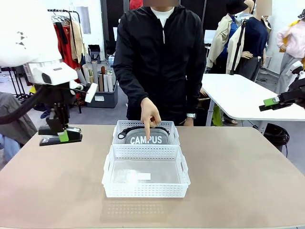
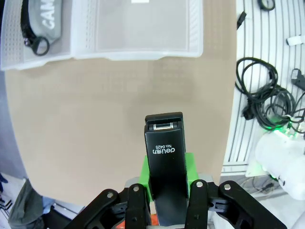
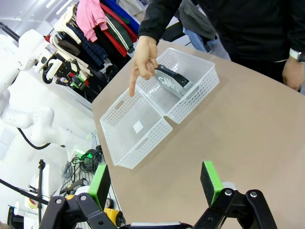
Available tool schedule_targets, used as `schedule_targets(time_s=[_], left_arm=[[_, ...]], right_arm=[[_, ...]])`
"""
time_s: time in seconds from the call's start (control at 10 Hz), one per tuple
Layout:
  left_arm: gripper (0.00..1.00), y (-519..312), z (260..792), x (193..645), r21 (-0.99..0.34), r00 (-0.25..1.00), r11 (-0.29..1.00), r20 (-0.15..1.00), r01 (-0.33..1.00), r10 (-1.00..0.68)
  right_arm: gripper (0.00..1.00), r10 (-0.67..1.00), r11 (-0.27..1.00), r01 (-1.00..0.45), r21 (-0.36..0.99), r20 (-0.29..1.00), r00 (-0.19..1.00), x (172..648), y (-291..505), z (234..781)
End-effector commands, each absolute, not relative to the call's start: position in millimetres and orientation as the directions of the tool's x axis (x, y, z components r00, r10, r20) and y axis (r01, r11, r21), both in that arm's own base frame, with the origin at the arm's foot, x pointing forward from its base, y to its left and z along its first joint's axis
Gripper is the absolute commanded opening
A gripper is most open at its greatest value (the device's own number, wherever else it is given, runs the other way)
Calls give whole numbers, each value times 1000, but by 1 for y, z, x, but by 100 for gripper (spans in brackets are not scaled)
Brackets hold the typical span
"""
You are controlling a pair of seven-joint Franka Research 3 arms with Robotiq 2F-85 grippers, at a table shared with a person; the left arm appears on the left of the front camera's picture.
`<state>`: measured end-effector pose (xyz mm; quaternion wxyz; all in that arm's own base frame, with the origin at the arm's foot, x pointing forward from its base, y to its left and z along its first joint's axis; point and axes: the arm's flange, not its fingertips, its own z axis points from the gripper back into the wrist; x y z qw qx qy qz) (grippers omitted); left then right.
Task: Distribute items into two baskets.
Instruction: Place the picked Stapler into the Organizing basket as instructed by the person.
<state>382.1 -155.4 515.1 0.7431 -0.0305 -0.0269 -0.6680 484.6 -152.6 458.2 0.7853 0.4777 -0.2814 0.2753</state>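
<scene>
Clamped in the left gripper (image 1: 61, 137), the black desk stapler (image 2: 165, 179) is held above the counter (image 1: 238, 181); the right gripper (image 3: 157, 183) is spread wide, empty. The grey "CAMPUS" zip pouch (image 1: 147, 137) is seen in the far white perforated plastic basket (image 1: 172, 130).

Bright, even indoor light from overhead; no hard shadows anywhere. Only a faint, soft shadow on the tabletop (image 1: 238, 181) just in front of the near basket (image 1: 146, 191), and a paler one below the basket edge in the left wrist view. Mild sheen on the clear basket floor (image 1: 143, 172); slightly blown-out white on the left arm housing (image 1: 24, 28) at upper left. Front view sharp across the middle, softer in the background. Strong wide-angle bending in both wrist views: tabletop edge (image 2: 233, 95) curved, floor lines bowed. Stapler (image 2: 165, 171) print legible, crisp; right wrist view's near green pads (image 3: 210, 181) slightly soft.
</scene>
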Motion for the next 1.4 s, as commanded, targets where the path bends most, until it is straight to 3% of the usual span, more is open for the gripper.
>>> schedule_targets(time_s=[0.0,0.5,1.3], left_arm=[[6,-174,515,391,-23,114,112,108,993,-988],[6,-256,503,401,-6,19,19,59,1000,-998],[6,-347,470,397,48,-35,-29,132,998,-991]], right_arm=[[100,159,400,-700,592,707,689,482,-150,461],[100,159,400,-700,592,707,689,482,-150,461],[100,159,400,-700,592,707,689,482,-150,461]])
